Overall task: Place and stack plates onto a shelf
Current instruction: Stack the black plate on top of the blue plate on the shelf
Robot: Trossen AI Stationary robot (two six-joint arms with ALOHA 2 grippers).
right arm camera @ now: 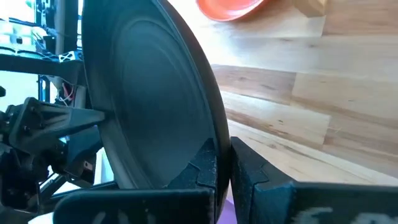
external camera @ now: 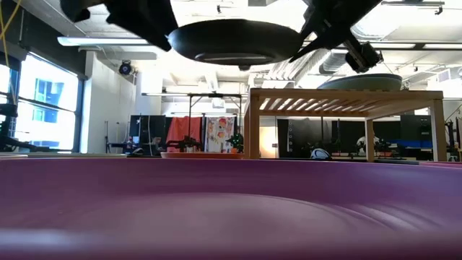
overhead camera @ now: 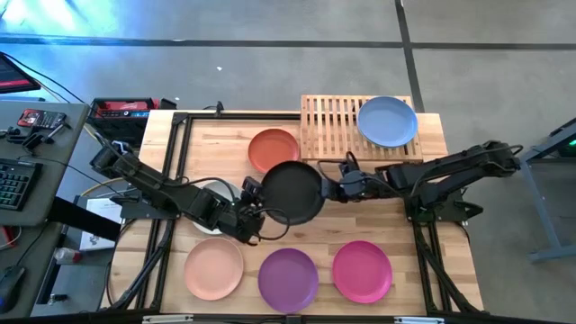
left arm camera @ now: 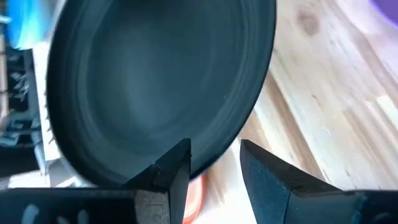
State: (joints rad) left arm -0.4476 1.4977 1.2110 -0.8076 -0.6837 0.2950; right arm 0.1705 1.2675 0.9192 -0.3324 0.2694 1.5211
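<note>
A black plate [overhead camera: 292, 191] hangs in the air over the table's middle, between my two grippers. My right gripper [overhead camera: 328, 187] is shut on its rim at the side toward the table's right. My left gripper [left arm camera: 214, 171] stands open at the plate's near-left rim, one finger on either side of the edge. The bamboo shelf [overhead camera: 337, 126] stands at the far edge, with a light blue plate [overhead camera: 387, 121] lying on its right end. An orange-red plate [overhead camera: 274, 148] rests flat on the table, left of the shelf. My right gripper pinches the black plate's rim [right arm camera: 214, 146] between its two fingers, one on the upper face and one on the underside. The fingers come from the table's right, slanting down. The plate is lifted clear and about level, hollow side up. My left gripper: I cannot tell whether a finger [left arm camera: 171, 168] touches the rim [left arm camera: 208, 163].
Peach [overhead camera: 214, 267], purple [overhead camera: 288, 279] and magenta [overhead camera: 362, 271] plates lie in a row along the near edge. A pale plate [overhead camera: 214, 191] lies partly under my left arm. Black frame rails [overhead camera: 175, 162] run along both table sides.
</note>
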